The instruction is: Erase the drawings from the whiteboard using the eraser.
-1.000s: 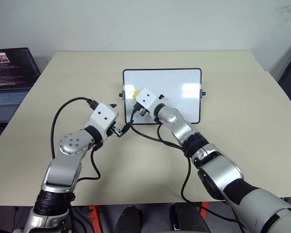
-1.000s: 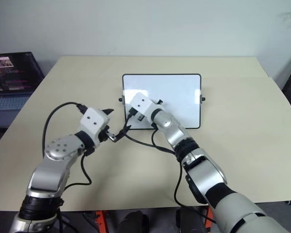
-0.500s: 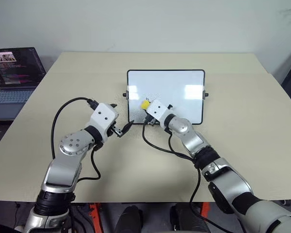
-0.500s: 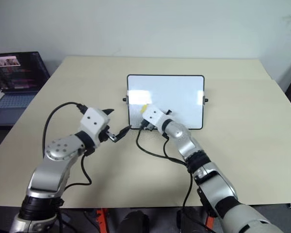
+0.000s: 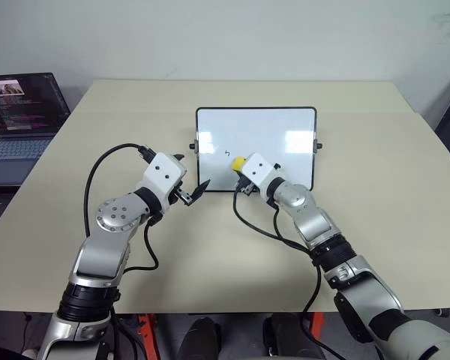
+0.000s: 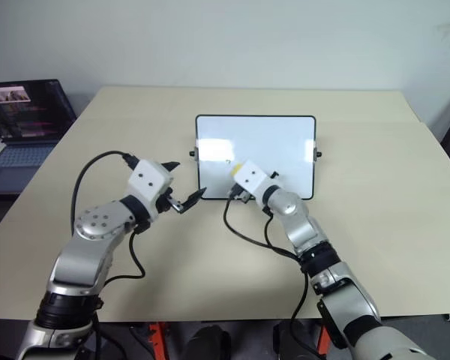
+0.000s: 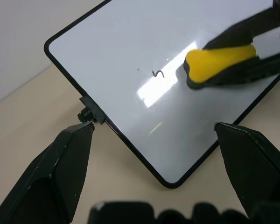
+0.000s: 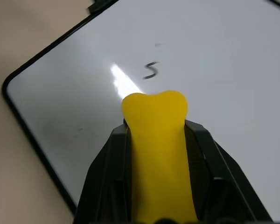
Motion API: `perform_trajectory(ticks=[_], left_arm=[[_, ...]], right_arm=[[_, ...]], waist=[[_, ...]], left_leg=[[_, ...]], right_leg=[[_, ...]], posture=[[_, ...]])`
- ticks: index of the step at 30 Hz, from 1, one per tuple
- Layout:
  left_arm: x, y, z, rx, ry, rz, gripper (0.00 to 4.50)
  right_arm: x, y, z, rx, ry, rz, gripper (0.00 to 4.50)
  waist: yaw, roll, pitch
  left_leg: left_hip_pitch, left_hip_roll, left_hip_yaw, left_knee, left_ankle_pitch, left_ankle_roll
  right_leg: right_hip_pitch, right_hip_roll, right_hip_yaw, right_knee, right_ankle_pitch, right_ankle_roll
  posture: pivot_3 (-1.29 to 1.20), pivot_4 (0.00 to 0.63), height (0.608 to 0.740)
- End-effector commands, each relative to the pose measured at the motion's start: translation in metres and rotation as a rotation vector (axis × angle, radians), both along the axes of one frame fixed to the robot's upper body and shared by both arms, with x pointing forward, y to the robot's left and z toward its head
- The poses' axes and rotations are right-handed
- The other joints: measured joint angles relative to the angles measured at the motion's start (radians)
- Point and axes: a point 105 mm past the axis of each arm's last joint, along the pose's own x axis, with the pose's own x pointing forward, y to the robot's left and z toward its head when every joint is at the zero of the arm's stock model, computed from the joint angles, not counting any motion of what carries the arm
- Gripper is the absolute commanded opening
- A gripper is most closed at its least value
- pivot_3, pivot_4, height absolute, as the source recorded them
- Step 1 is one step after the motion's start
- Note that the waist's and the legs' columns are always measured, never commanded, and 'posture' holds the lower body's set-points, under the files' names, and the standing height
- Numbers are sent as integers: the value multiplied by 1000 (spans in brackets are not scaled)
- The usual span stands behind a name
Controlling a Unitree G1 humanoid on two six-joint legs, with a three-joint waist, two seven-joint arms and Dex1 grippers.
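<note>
On the whiteboard [image 5: 256,147], the right gripper [image 5: 242,166] pinches the yellow eraser [image 5: 238,162] just beside one remaining mark [image 5: 226,153]. The left gripper [image 5: 196,191] (jaws spread) hovers nearby; an unbraced board could slide.

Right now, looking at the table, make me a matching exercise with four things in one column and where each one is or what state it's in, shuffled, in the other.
Things:
1. eraser
2. left claw
3. laptop
4. remaining drawing

Place or state:
A. open, at the whiteboard's near left corner
B. at the table's far left edge, screen lit
C. a small dark mark on the whiteboard
D. pinched in the right claw, on the whiteboard

Pairs: 1-D, 2-A, 3-B, 4-C
</note>
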Motion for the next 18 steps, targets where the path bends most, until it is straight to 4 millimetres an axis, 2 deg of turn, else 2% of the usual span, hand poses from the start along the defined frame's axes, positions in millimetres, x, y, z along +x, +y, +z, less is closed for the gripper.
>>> perform_trajectory(ticks=[1,4,7,15,18], left_arm=[[0,-2,12,10,-52,-16,4500],[0,-3,13,11,-53,-17,4500],[1,-2,13,13,-53,-19,4500],[-1,-4,13,15,-51,-21,4500],[-3,-4,13,14,-51,-19,4500]], right_arm=[[-11,18,47,107,-94,57,1203],[-19,34,74,195,-140,90,1203],[-19,42,88,239,-160,92,1203],[-1,67,92,222,-156,72,1203],[9,69,84,181,-153,56,1203]], waist=[[-3,0,0],[-10,0,0],[-9,0,0],[-4,0,0],[-4,0,0]], left_leg=[[0,0,0,0,0,0],[0,1,1,-1,0,0],[-1,1,0,-2,0,0],[-2,1,0,-2,0,0],[-4,1,0,-2,0,0]], right_leg=[[0,0,0,-1,0,0],[-1,1,0,-2,0,0],[-2,1,0,-2,0,0],[-2,0,0,-3,0,0],[-4,0,0,-4,0,0]], posture=[[0,150,740],[0,150,740],[0,150,740],[0,150,740],[0,150,740]])
